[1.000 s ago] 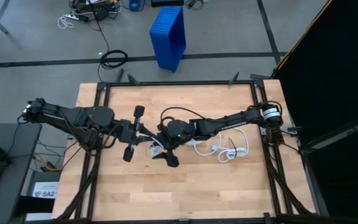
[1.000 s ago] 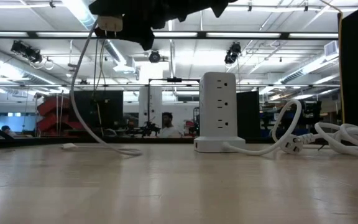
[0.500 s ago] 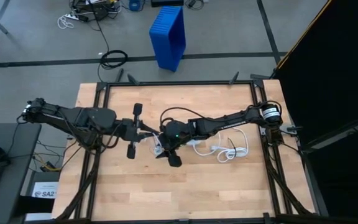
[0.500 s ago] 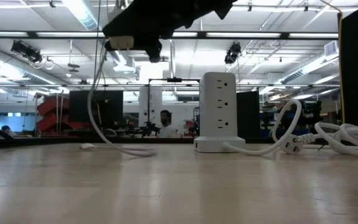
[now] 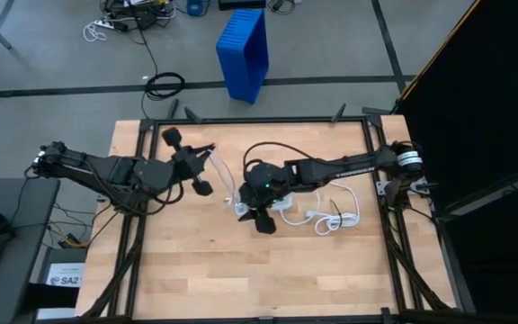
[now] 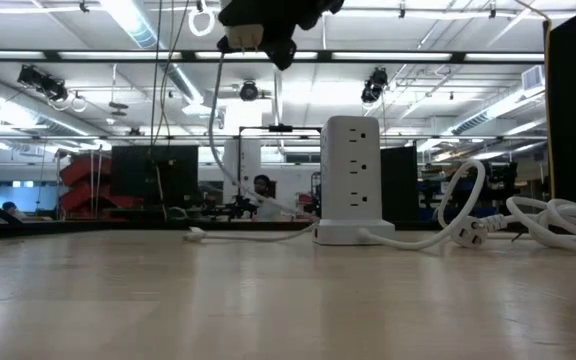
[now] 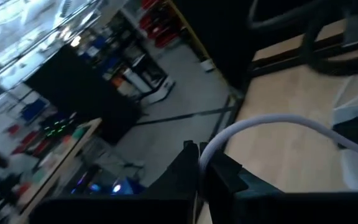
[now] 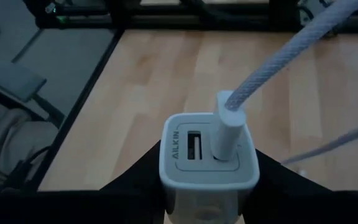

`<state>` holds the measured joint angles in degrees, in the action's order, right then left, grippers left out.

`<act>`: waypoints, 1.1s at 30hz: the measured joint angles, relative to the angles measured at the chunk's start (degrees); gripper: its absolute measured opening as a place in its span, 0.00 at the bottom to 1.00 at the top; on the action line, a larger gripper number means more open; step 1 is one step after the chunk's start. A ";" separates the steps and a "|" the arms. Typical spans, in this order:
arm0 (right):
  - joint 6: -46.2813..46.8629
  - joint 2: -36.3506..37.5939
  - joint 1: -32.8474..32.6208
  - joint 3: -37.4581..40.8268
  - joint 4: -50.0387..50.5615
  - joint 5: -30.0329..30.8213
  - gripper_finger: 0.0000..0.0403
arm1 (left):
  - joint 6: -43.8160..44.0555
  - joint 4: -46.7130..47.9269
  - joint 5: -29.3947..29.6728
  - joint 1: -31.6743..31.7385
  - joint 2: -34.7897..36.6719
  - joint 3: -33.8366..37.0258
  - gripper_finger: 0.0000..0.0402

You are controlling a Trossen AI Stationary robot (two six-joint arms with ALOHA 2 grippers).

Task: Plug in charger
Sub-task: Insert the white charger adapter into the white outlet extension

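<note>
Above table centre, R gripper point(image 8: 207, 186) jaws clamped on charger point(image 8: 207, 157); L gripper point(image 5: 190, 165) jaws shut, holding the cord.

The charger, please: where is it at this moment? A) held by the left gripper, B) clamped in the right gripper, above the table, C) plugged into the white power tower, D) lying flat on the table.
B: the charger sits clamped between the right gripper's dark fingers, cord attached, and the low view shows it hanging clear above the table.
</note>
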<state>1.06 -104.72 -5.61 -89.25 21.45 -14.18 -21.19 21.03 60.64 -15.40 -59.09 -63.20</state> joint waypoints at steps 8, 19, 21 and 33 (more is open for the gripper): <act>0.91 4.84 0.51 0.13 6.81 4.03 0.28 | 4.04 2.69 5.00 0.02 0.02 -0.02 0.01; 3.27 12.08 3.80 0.16 15.07 9.17 0.28 | 13.87 15.73 -2.04 3.49 0.11 -0.11 0.03; 3.28 12.10 4.52 0.17 15.93 9.20 0.28 | 14.04 15.89 -12.22 3.67 0.22 -0.11 0.08; 3.28 11.10 9.01 0.17 18.37 7.28 0.28 | 7.69 9.29 -25.11 3.41 -0.22 -0.11 0.53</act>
<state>4.34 -93.62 3.40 -89.08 39.82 -6.90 -13.50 30.32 35.54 -11.99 -59.31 -63.31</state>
